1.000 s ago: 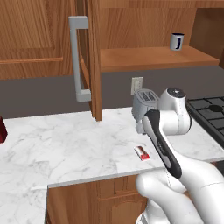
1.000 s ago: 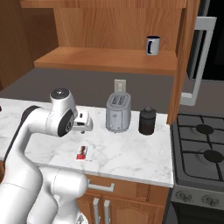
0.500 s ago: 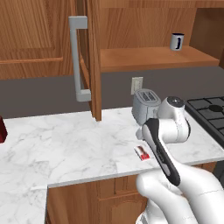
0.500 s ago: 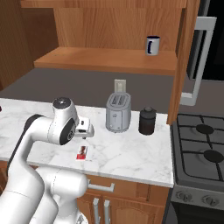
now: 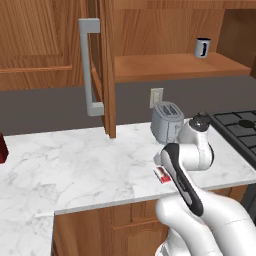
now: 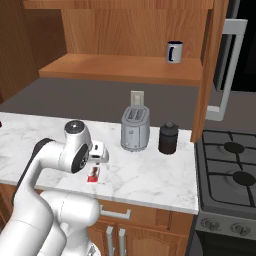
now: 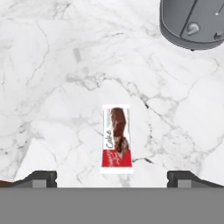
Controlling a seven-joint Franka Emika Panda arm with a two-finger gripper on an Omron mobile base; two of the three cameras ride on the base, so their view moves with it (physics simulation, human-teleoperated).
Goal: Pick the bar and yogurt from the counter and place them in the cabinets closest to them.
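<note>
Marble counter (image 7: 52,65), toaster (image 7: 192,22) beyond. Gripper (image 7: 111,177) spread wide, empty, hovering above the bar (image 7: 117,139), which lies flat between the fingertips, just ahead. Judged light, thin, slick-wrapped, slightly crushable; pinch across its narrow width, mid-length.

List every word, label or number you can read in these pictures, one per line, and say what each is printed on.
"Cake": large dark letters running along the small flat white, red and dark brown wrapped bar lying on the white marble counter, hand view.
Smaller white script on the bar's red end: too blurred to read.
Dark mark on the small blue-and-white mug on the wooden cabinet shelf: too small to read.
Grey metal toaster: no legible text.
</note>
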